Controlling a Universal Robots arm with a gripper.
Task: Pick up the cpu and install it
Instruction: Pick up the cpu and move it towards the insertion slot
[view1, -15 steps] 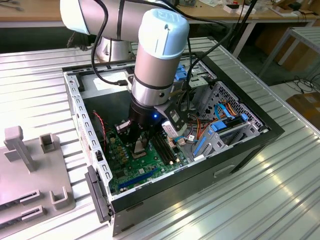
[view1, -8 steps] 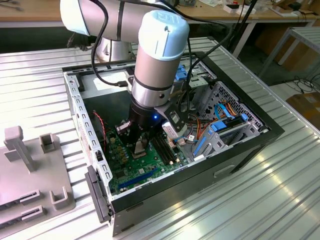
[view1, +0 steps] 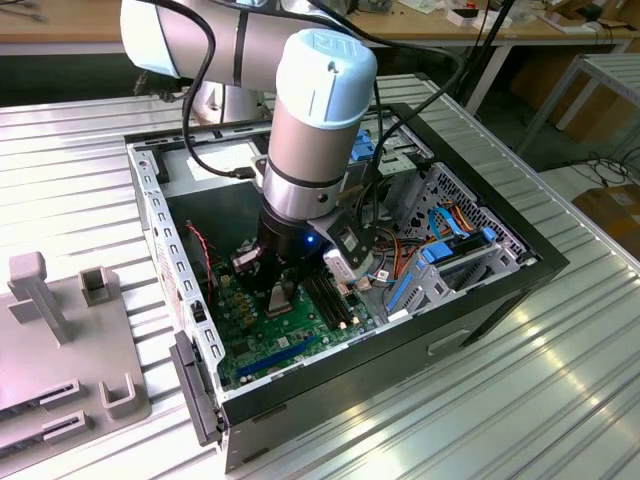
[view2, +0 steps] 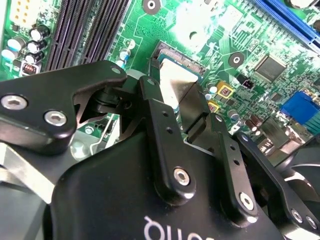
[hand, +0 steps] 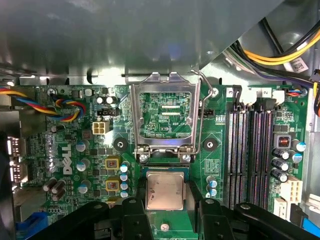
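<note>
Gripper (hand: 167, 204) pinching cpu (hand: 165, 189) by two opposite edges. Chip lying flat between fingertips, over socket (view2: 181, 58), with open load plate (hand: 165, 115) just beyond. Seated or hovering: cannot tell. Handling judgement: light, stiff, thin, smooth-topped (underside probably fragile), so edge grip suiting it.

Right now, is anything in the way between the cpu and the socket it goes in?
Nothing visible is. The gripper holds the cpu right at the open socket, and the metal cover plate stands flipped up off it.
</note>
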